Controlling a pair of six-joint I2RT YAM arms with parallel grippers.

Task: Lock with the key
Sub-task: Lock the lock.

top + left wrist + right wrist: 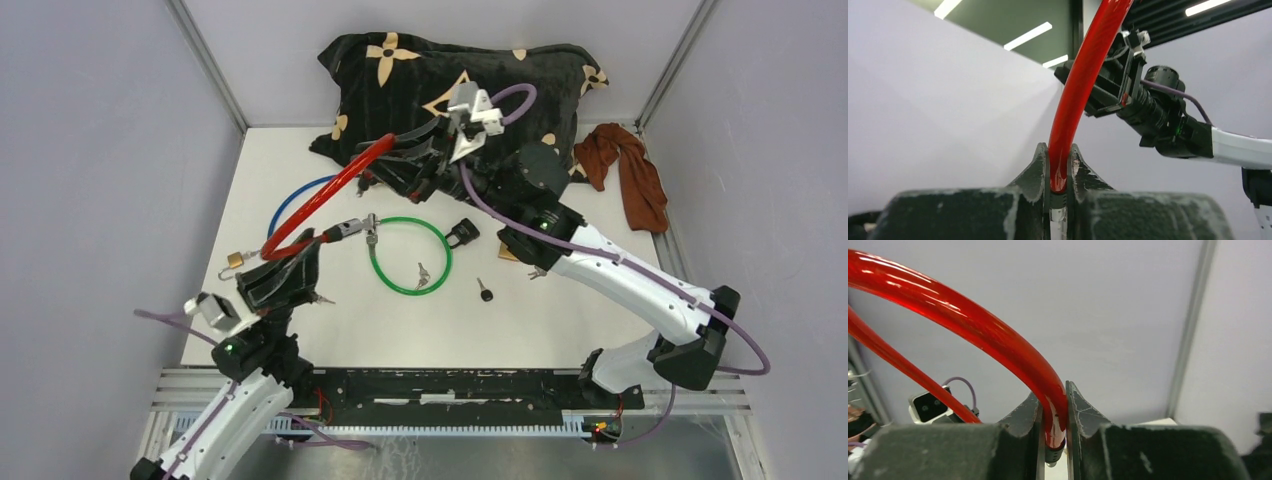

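A red cable lock (330,190) arcs above the table, held between both arms. My left gripper (298,246) is shut on its lower end; in the left wrist view the red cable (1078,85) rises out of the gripper (1059,150), with a black collar and metal tip between the jaws. My right gripper (395,152) is shut on the upper end; in the right wrist view the cable (973,325) curves down into the gripper (1053,390). A black-headed key (485,292) lies on the table to the right of the green loop.
A green cable loop (410,255) lies mid-table with small keys (423,275) inside it and a black lock body (462,232) beside it. A blue cable (300,195) and a brass padlock (235,260) sit left. A black patterned pillow (400,70) and a brown cloth (635,175) are at the back.
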